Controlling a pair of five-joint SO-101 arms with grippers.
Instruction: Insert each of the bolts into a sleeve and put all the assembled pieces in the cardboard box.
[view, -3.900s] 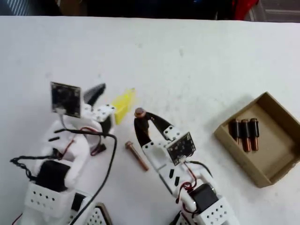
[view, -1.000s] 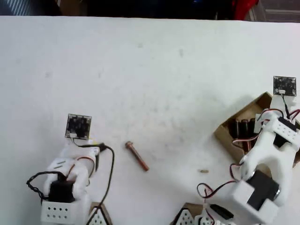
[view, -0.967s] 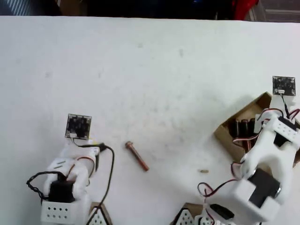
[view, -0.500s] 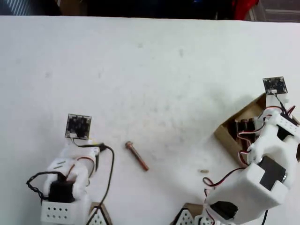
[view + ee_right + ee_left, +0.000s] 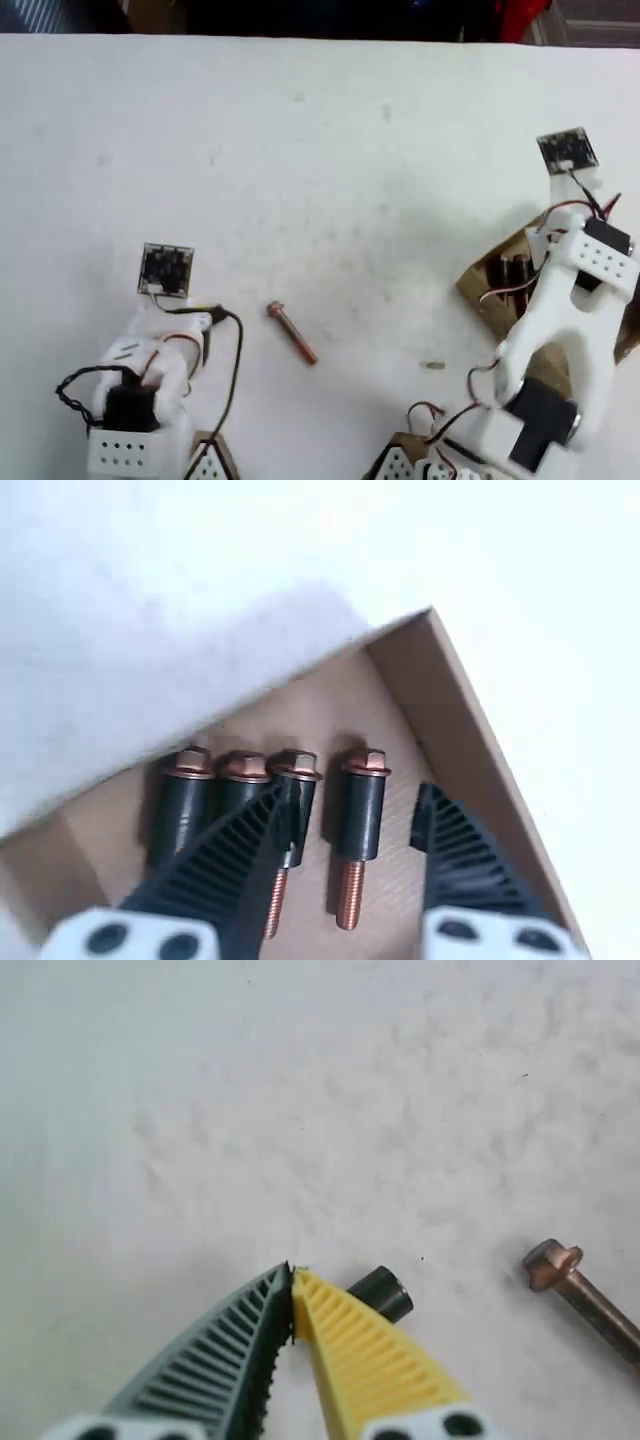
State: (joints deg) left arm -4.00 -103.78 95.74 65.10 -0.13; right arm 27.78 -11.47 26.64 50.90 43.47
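The cardboard box (image 5: 478,723) holds several assembled pieces (image 5: 245,790), black sleeves with copper bolts, lying side by side. My right gripper (image 5: 357,792) hangs open over the box, and the piece at the right end of the row lies on the floor between its fingers. My right arm (image 5: 560,300) covers most of the box (image 5: 478,288) in the high view. My left gripper (image 5: 291,1276) is shut and empty, low over the table. A loose black sleeve (image 5: 383,1291) stands just behind its yellow finger. A loose copper bolt (image 5: 575,1282) lies a little beyond it, near my left arm (image 5: 150,345).
The copper bolt (image 5: 291,333) lies on the white table between the two arms. A small brownish bit (image 5: 432,365) lies near the right arm's base. The far half of the table is open white surface.
The right arm carried an assembled piece from the table's middle to the box and let it go there. Its wrist has since swung farther back. The left arm drew back and shut.
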